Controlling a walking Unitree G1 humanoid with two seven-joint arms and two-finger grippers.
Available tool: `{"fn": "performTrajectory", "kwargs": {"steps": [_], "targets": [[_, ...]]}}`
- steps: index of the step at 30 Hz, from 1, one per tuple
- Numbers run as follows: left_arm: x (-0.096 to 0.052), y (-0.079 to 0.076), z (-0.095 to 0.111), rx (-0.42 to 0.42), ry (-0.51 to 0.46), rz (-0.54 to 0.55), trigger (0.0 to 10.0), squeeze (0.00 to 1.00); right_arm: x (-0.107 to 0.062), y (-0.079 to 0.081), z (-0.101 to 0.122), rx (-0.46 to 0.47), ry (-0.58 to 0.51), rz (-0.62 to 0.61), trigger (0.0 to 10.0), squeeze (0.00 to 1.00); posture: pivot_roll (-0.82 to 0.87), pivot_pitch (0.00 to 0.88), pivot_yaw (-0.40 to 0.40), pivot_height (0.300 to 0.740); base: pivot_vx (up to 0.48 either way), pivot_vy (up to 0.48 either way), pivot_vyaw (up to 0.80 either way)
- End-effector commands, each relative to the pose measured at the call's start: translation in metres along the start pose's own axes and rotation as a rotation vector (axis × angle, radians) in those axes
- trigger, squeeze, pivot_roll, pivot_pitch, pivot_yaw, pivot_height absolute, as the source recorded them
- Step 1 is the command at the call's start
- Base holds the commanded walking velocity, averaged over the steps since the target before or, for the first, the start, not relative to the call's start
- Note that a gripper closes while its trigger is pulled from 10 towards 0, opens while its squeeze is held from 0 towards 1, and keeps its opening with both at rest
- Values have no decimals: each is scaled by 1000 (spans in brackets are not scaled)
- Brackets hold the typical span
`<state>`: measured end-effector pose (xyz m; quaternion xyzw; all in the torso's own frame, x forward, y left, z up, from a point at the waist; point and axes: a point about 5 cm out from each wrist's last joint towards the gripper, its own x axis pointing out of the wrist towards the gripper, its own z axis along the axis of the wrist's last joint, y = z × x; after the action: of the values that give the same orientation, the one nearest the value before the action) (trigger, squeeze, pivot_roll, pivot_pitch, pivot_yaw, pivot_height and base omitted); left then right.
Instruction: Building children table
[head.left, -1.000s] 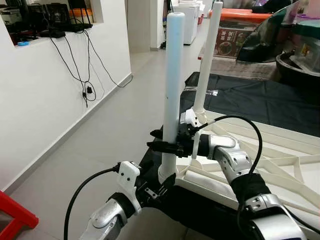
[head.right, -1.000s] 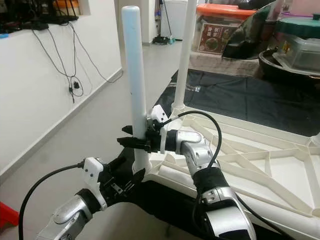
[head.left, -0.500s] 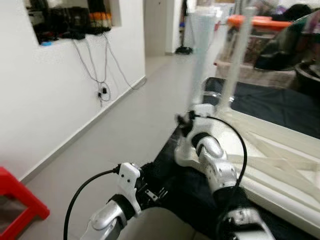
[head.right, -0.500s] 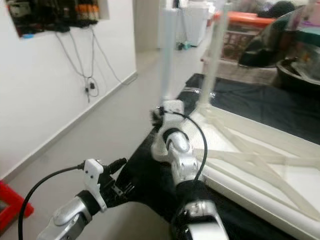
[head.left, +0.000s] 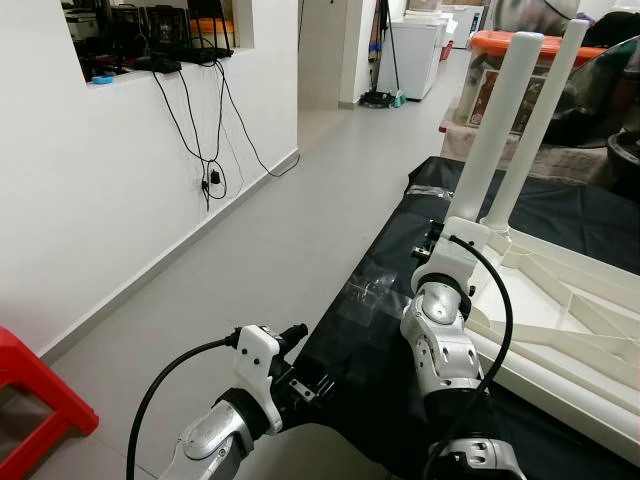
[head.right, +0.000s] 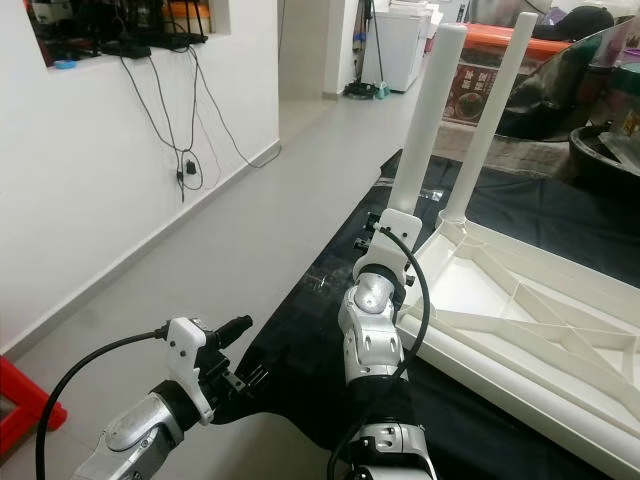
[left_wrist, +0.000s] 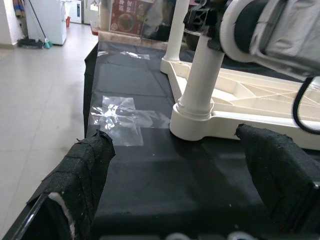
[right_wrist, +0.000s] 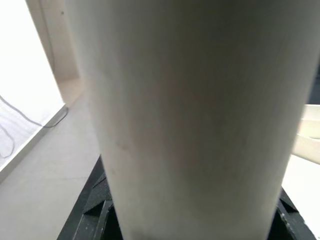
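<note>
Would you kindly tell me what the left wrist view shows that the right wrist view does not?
Left wrist view: the left tool, open, over black cloth, a taped patch, and the socket holding the near leg at the upturned table's corner. Right wrist view: a white wall with a dangling cable. Both: the near leg.

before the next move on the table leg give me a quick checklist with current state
1. Near leg seated in the corner socket of the upturned tabletop: ok, though it leans.
2. Second leg standing in its socket: ok.
3. Right gripper on the near leg: at the leg, grip cannot tell.
4. Left gripper free: ok, open, low, short of the socket.
5. Black sheet under the tabletop: ok.
6. Remaining legs fitted: cannot tell.
</note>
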<state>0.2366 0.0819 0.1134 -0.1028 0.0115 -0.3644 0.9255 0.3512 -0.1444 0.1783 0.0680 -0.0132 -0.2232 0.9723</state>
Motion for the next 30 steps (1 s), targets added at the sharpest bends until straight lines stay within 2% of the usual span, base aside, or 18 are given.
{"fn": "performTrajectory", "kwargs": {"steps": [1, 2, 3, 4, 8, 9, 10, 11, 12, 14, 15, 17, 18, 19, 21, 23, 25, 30], "targets": [[1, -1, 0, -2, 7, -2, 10000, 0, -17, 10, -28, 120, 157, 43, 10000, 0, 40, 7, -13, 740, 0, 0, 0], [1, -1, 0, -5, 6, -1, 10000, 0, -17, 15, -26, 149, 144, 116, 10000, 1000, 22, 10, 4, 740, 0, 0, 0], [0, 0, 0, -7, 6, -1, 10000, 0, -16, 22, -23, 194, 125, 233, 10000, 1000, 20, 10, 10, 740, 0, 0, 0], [0, 0, 0, -6, 7, -2, 10000, 0, -14, 26, -21, 222, 121, 304, 10000, 373, 23, 10, 11, 740, 0, 0, 0], [0, 1, 0, -4, 9, -5, 10000, 0, -13, 31, -19, 249, 120, 371, 10000, 373, 23, 11, 10, 740, 0, 0, 0], [0, 1, 0, -3, 10, -5, 10000, 0, -12, 35, -16, 233, 111, 499, 10000, 0, 25, 11, 16, 740, 0, 0, 0], [0, 1, 0, -3, 10, -5, 10000, 0, -12, 35, -16, 233, 111, 499, 10000, 0, 25, 11, 16, 740, 0, 0, 0], [0, 1, 0, -2, 10, -6, 10000, 0, -9, 37, -12, 215, 101, 665, 10000, 0, 32, 9, 7, 740, 0, 0, 0], [0, 1, 0, -2, 10, -6, 10000, 0, -9, 37, -12, 215, 101, 665, 10000, 0, 32, 9, 7, 740, 0, 0, 0], [1, 2, 0, 0, 12, -6, 10000, 0, -7, 36, -8, 156, 97, 903, 10000, 0, 36, 8, 4, 740, 0, 0, 0], [1, 2, 0, 0, 12, -6, 10000, 0, -7, 36, -8, 156, 97, 903, 10000, 0, 36, 8, 4, 740, 0, 0, 0], [1, 3, -1, 3, 14, -6, 10000, 0, -5, 32, -6, 72, 137, 1128, 10000, 0, 43, 0, 4, 740, 0, 0, 0], [1, 3, -1, 3, 14, -6, 10000, 0, -5, 32, -6, 72, 137, 1128, 10000, 0, 43, 0, 4, 740, 0, 0, 0], [4, 4, -1, 8, 12, -2, 10000, 0, -6, 28, -4, 38, 180, 1340, 10000, 0, 59, 0, -16, 740, 0, 0, 0], [5, 4, -1, 11, 9, 2, 10000, 0, -7, 27, -3, 19, 199, 1426, 10000, 0, 60, 0, -19, 740, 0, 0, 0], [5, 4, -1, 11, 9, 2, 10000, 0, -7, 27, -3, 19, 199, 1426, 10000, 0, 60, 0, -19, 740, 0, 0, 0], [6, 5, -1, 12, 3, 11, 10000, 0, -10, 27, -1, -7, 237, 1578, 10000, 0, 66, 0, -27, 740, 0, 0, 0], [6, 5, 0, 10, -2, 16, 10000, 0, -13, 30, 5, -22, 278, 1758, 10000, 0, 66, 0, -28, 740, 0, 0, 0]]}}
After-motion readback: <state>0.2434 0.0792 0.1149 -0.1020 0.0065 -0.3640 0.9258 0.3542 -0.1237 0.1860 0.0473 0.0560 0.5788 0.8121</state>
